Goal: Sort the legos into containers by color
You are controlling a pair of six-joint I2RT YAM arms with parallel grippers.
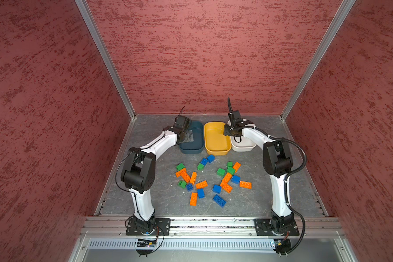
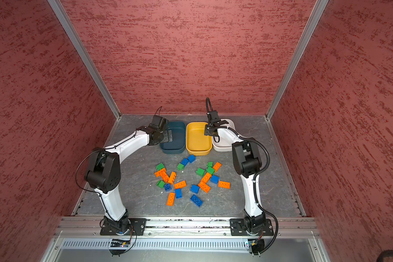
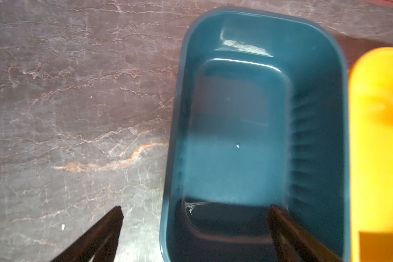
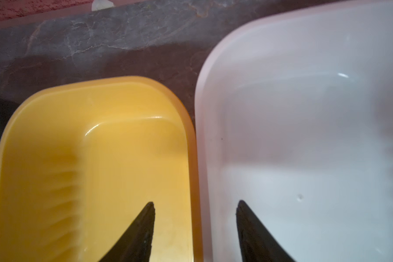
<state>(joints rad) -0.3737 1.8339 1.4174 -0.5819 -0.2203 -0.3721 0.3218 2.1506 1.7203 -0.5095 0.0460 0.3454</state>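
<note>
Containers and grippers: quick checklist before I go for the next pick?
1. Left gripper open, empty: ok.
2. Right gripper open, empty: ok.
3. Teal container empty where visible: ok.
4. Yellow container empty: ok.
5. White container wholly empty: cannot tell; part is hidden.
6. Legos sorted: not ok; all lie loose on the table.

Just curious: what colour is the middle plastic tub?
Mustard yellow plastic tub, clearest in the right wrist view.
</note>
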